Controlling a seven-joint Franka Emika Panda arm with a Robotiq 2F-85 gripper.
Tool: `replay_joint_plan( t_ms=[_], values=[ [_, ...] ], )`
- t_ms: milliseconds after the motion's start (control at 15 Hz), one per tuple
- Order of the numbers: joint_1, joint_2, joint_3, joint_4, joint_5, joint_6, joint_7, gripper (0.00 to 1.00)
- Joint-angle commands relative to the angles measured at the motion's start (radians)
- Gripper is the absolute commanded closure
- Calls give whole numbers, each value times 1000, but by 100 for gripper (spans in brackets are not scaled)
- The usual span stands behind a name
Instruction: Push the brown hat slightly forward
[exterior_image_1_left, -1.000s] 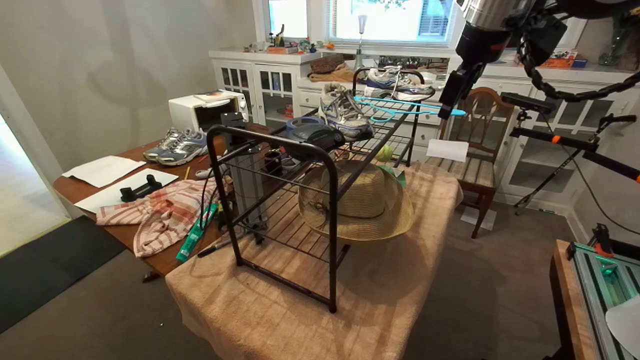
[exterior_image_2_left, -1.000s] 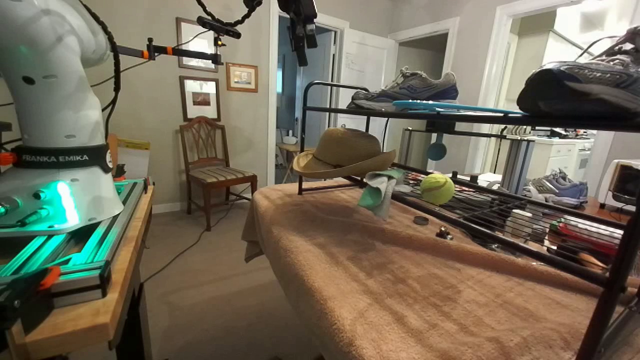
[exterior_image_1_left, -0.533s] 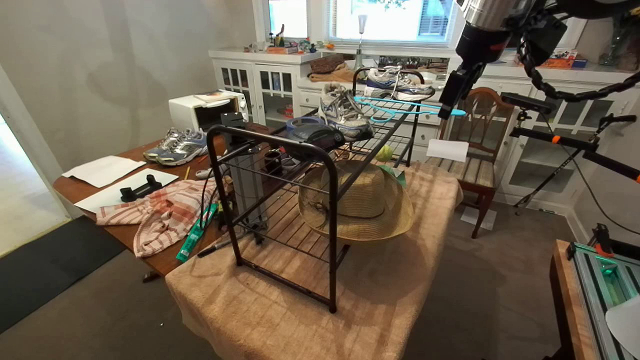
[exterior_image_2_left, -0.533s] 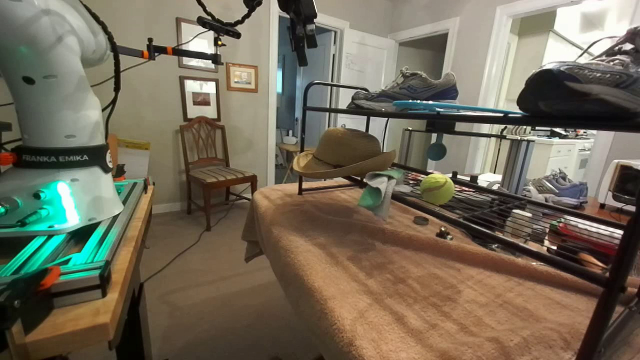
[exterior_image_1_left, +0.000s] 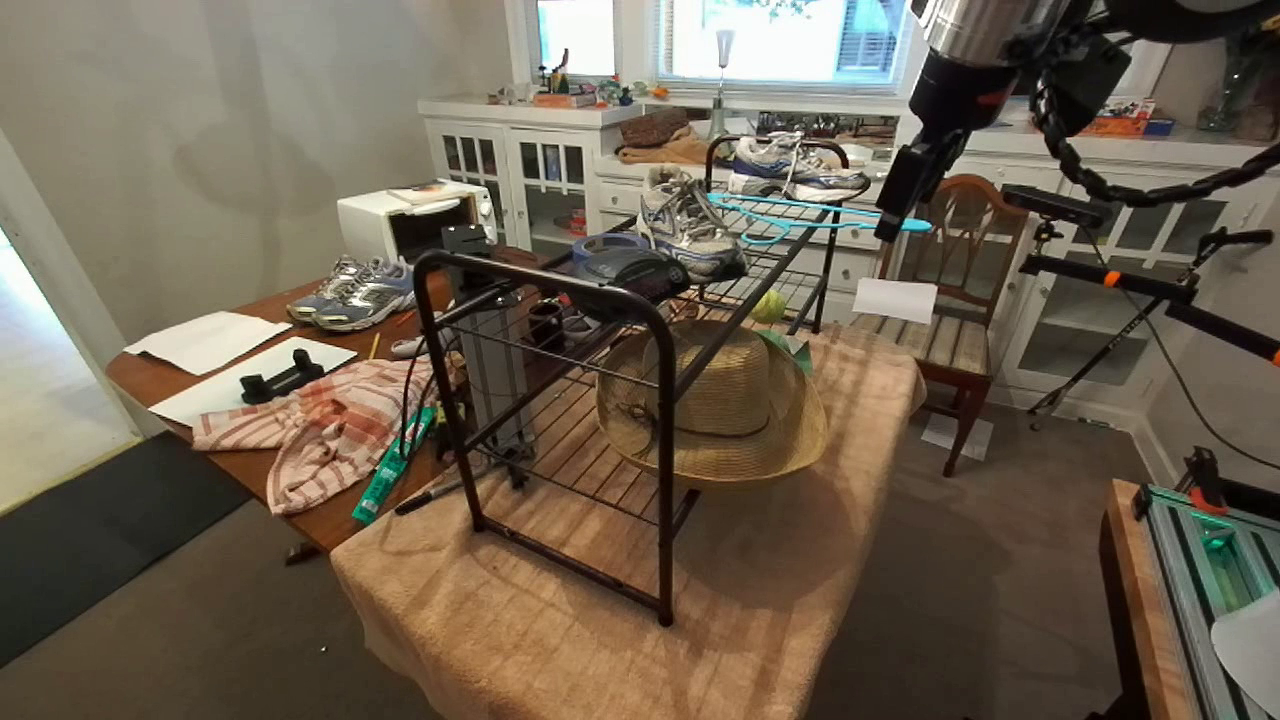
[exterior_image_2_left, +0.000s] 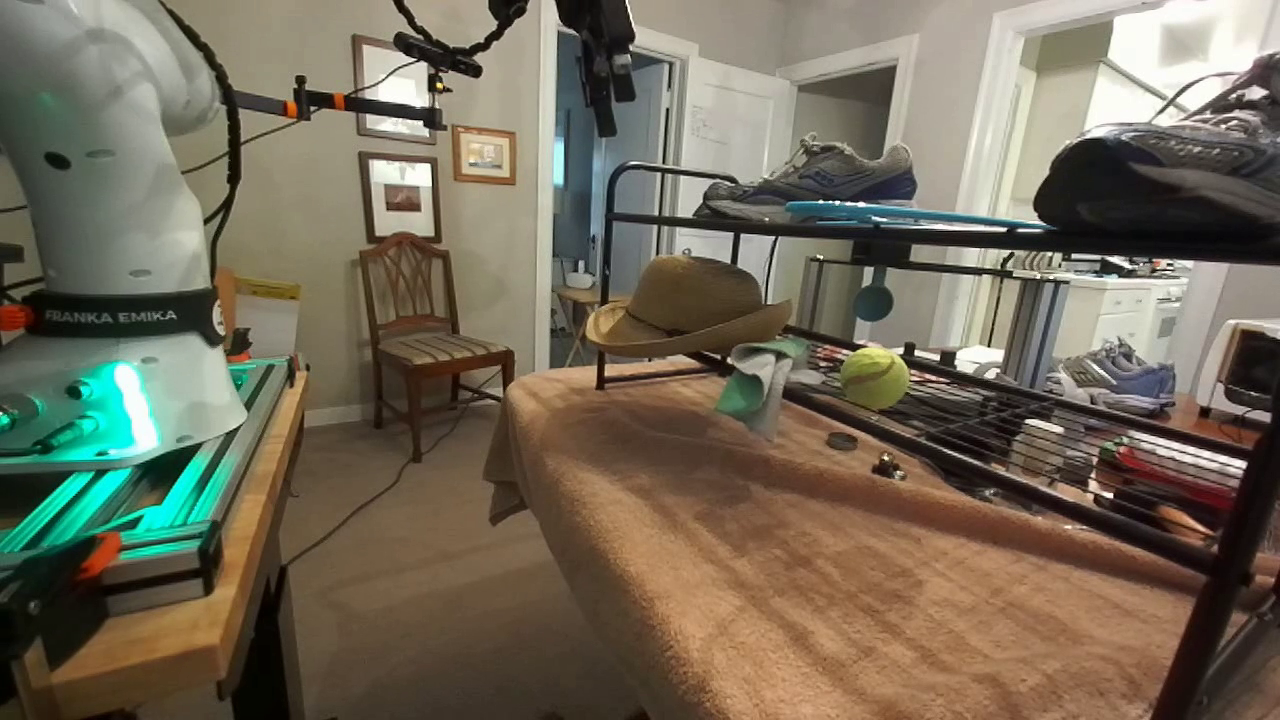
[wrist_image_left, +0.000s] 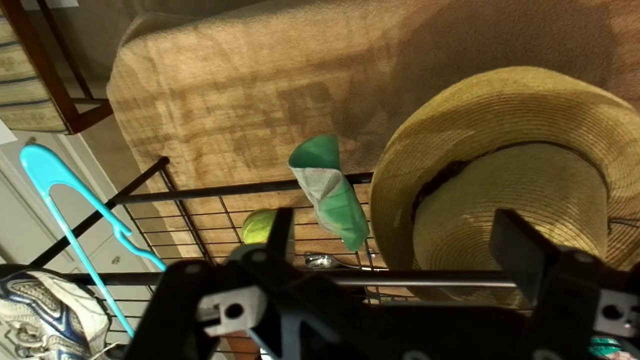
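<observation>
The brown hat (exterior_image_1_left: 735, 400) is a wide-brimmed straw hat with a domed crown and a dark band. It sits crown up on the lower shelf of the black wire-frame rack, with its brim jutting out past the shelf edge. It also shows under the top shelf in an exterior view (exterior_image_2_left: 695, 300) and at the right of the wrist view (wrist_image_left: 510, 195). My gripper (wrist_image_left: 393, 227) is open and empty. It hangs in the air above the level of the rack's top shelf, apart from the hat, in both exterior views (exterior_image_1_left: 890, 215) (exterior_image_2_left: 612, 105).
The black rack (exterior_image_1_left: 665, 500) stands on a towel-covered table (exterior_image_1_left: 800, 600). Its top shelf holds shoes (exterior_image_2_left: 820, 180) and a blue hanger (wrist_image_left: 90, 195). A green-and-grey cloth (wrist_image_left: 330, 195) and a tennis ball (exterior_image_2_left: 875, 378) lie beside the hat. A chair (exterior_image_1_left: 930, 340) stands behind.
My gripper has moved down very slightly. The hat and the rack have not moved.
</observation>
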Motion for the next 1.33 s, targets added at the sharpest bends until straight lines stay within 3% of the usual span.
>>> replay_joint_plan(
  t_ms=[0,133,600,667,800,1000,1267],
  values=[
    [28,66,-30,-28,16,117,11,0],
    [25,114,-40,-33,3,152,-17,0],
    [94,243,-134,-34,116,114,-313,0],
    [102,256,-136,-34,129,107,-347,22],
    [112,280,-132,-39,138,127,-379,34],
    [125,301,-109,-61,132,200,-320,58],
    [129,332,-75,-109,80,372,-230,89]
  ],
)
